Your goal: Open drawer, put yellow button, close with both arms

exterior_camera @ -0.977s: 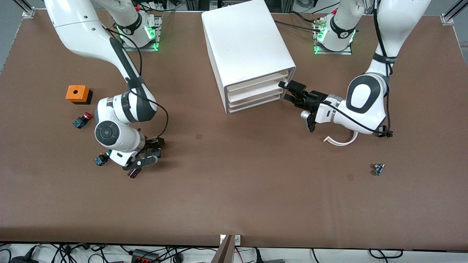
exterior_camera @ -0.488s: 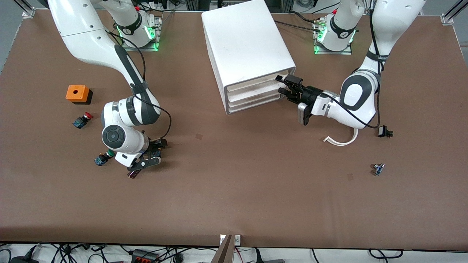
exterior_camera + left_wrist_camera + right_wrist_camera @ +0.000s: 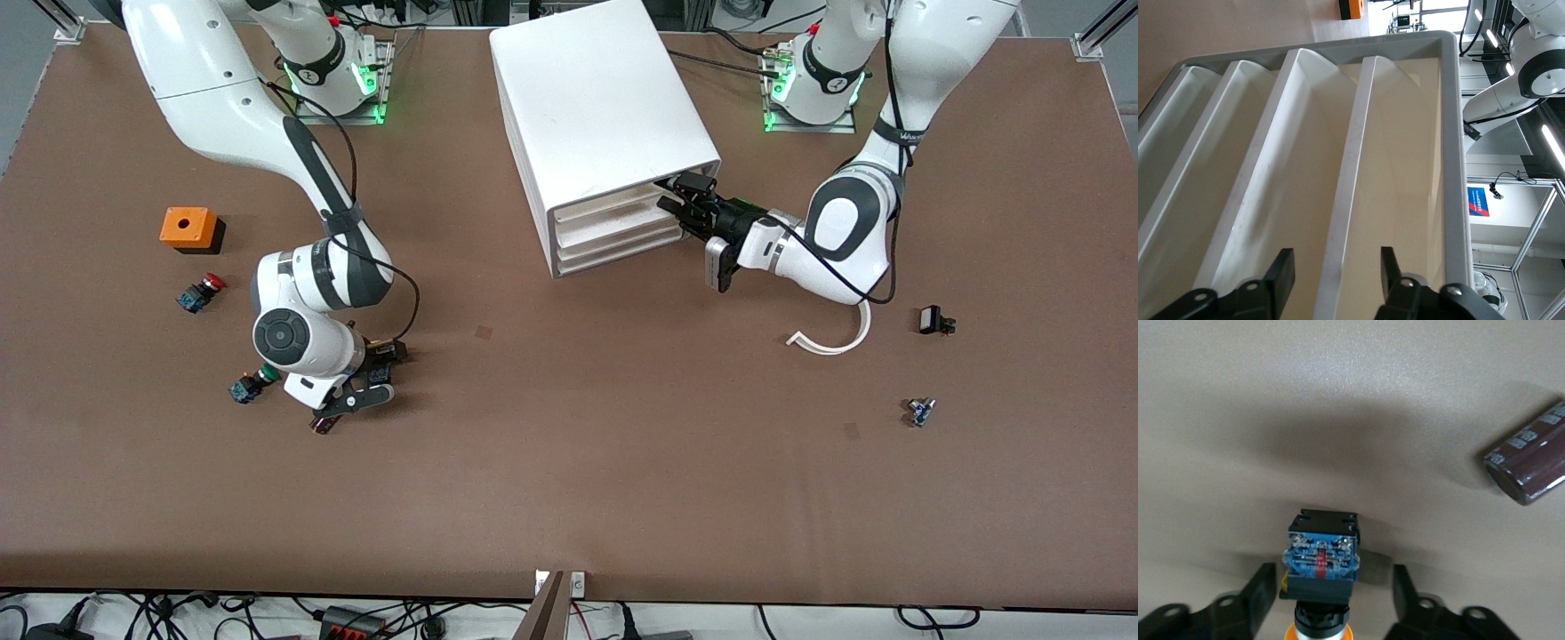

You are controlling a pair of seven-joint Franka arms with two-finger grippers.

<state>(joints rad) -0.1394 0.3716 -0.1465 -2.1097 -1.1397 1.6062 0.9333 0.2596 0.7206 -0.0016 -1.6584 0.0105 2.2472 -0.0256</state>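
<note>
Two grasps are half made, and either could fail. The right claw [image 3: 1331,577] sits low on the counter [image 3: 569,498] in the lower part of the front view, toward the right arm's end. Its fingers [image 3: 1261,593] are spread on either side of the yellow button [image 3: 1319,563] with a gap on both sides, so nothing is gripped. The button's blocky blue-and-black body is narrow; an off-centre pinch would probably tip it or squirt it out toward the dark cylinder [image 3: 1528,463] lying near it.

In the upper centre of the frame, the left claw [image 3: 680,200] is at the cabinet [image 3: 596,98]. Its fingers are parted astride the front lip of the drawer [image 3: 1351,167] and not clamped. That lip is thin and smooth, so a shallow bite could slip off on the pull. A skewed pull could drag the whole cabinet instead.
</note>
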